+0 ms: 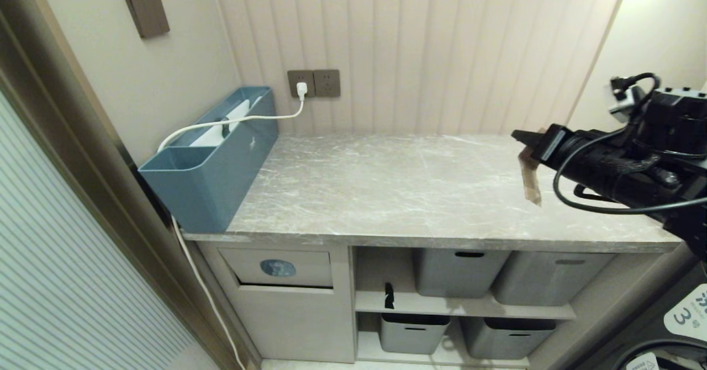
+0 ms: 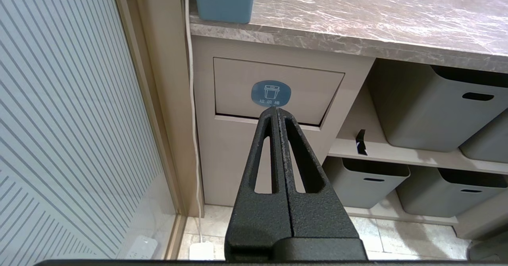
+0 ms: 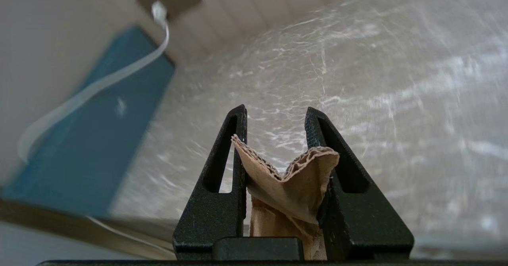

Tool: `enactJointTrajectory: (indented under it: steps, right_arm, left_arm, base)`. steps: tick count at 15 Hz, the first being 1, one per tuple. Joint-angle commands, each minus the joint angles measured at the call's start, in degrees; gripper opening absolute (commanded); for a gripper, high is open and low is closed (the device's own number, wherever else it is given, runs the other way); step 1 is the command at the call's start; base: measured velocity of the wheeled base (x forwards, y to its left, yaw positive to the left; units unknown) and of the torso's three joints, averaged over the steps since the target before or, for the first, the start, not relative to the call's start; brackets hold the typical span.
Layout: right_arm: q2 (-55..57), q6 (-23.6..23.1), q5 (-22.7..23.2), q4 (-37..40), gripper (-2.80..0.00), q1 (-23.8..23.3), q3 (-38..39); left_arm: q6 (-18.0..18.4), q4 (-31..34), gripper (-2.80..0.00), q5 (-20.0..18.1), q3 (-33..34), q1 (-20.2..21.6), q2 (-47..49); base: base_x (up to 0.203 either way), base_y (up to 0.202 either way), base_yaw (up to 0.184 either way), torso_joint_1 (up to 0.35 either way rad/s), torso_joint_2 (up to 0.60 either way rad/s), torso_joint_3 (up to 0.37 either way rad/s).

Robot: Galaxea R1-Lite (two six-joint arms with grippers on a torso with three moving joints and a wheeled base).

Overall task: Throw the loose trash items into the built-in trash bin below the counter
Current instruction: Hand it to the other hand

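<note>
The left gripper is clenched, its two fingers pressed flat together and holding nothing. It points at the built-in trash bin, a beige cabinet front directly under the left end of the counter. The bin's rectangular flap bears a round blue sticker with a white bin icon, and a dark gap runs along the flap's lower edge.

To the right of the bin, a small black scrap stands at the left end of an open shelf, beside grey storage tubs.

The right gripper hangs above the right part of the counter, near its front edge. It grasps the tan cardboard piece, pinched into a V between the fingers so that its corrugated edge shows; a strip of it dangles below the fingers, apart from the stone.

The marble slab between gripper and left end is bare. A blue organiser box occupies the left edge, a white cable running to the wall socket behind.
</note>
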Motion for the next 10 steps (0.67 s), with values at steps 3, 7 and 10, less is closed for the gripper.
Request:
enactJointTrajectory:
  steps: [3,7,10]
  right_arm:
    - [-12.91,24.46,-4.16,12.98,-2.8,0.25,2.13]
    - [-14.58,40.16,-1.1,16.01,-2.8,2.16,1.12]
    - [-16.42,48.86,5.34,17.11,-2.8,4.63,-0.29]
  left_arm:
    - [-0.04,-0.04,-2.8,0.02,0.18,0.02,0.08]
    - [-0.04,-0.04,-2.8,0.02,0.18,0.02,0.08]
    - [-0.04,-0.04,-2.8,0.02,0.18,0.02,0.08]
  base:
    - [0.0,0.0,0.0,0.0,0.0,0.0]
    - [0.0,0.0,0.0,0.0,0.0,0.0]
    - [0.0,0.0,0.0,0.0,0.0,0.0]
